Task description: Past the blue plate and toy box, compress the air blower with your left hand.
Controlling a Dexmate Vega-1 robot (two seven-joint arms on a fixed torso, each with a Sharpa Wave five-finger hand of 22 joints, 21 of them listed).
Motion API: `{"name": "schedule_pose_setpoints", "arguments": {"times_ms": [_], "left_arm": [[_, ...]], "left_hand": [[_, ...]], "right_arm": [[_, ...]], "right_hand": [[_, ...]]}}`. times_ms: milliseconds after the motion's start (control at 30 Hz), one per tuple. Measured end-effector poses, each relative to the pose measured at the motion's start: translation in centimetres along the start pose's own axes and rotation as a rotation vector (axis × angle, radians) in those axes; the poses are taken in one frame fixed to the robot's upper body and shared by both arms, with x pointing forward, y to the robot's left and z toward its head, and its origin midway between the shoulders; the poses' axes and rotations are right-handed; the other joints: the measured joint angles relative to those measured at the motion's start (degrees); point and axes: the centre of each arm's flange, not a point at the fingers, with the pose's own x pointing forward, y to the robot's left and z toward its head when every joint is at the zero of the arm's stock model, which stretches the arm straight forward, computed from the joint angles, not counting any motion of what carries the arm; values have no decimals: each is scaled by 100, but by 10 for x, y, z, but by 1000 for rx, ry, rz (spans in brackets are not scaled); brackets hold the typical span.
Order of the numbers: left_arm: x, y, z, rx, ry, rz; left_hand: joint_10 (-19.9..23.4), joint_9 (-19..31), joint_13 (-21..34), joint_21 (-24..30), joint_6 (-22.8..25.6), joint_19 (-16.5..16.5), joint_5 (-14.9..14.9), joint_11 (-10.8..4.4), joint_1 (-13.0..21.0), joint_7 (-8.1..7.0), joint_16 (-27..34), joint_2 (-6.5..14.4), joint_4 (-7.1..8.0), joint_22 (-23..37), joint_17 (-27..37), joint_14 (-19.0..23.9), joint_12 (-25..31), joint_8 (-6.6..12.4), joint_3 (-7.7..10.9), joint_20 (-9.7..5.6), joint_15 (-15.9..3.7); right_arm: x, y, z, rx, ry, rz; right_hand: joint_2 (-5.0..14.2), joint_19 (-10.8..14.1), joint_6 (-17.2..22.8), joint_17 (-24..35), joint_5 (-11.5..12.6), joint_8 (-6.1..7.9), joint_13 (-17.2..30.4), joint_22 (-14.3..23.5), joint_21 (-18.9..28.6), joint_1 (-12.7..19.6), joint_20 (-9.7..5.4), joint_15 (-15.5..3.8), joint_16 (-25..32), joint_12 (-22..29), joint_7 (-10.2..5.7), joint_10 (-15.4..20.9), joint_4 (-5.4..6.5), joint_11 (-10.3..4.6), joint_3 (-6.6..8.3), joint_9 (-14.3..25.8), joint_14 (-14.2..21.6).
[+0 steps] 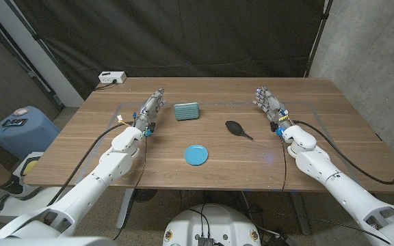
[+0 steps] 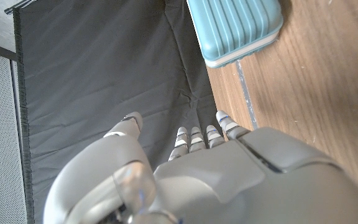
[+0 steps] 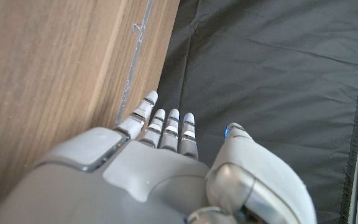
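A black air blower [image 1: 237,128] lies on the wooden table [image 1: 81,147], right of centre, its nozzle pointing to the right. A round blue plate [image 1: 196,155] sits near the front middle. A teal ribbed toy box [image 1: 187,111] [image 2: 235,28] stands at the back, left of centre. My left hand [image 1: 152,106] [image 2: 191,171] stands just left of the toy box, fingers straight and apart, holding nothing. My right hand [image 1: 269,102] [image 3: 166,168] stands at the back right, beyond the blower, fingers stretched out and empty.
A white power strip [image 1: 111,78] lies on the table's back left corner. A blue container [image 1: 16,130] stands on the floor at the left. A black curtain [image 1: 183,34] hangs behind the table. Thin tape lines [image 1: 299,104] mark the tabletop.
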Motion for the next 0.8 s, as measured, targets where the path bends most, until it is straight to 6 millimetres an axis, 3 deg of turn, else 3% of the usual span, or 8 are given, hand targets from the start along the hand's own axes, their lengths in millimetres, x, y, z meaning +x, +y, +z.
{"name": "schedule_pose_setpoints", "arguments": {"times_ms": [800], "left_arm": [[6,-14,18,53,-6,-43]], "left_hand": [[0,-1,-1,-71,21,32,22,0,99,-21,0,-99,-161,-1,-15,1,0,0,63,31,0]], "right_arm": [[-5,-5,2,-4,-25,-4]], "right_hand": [[-22,31,0,-79,0,0,-53,-1,-67,22,-31,0,0,0,0,0,-64,0,63,-1,0]]}}
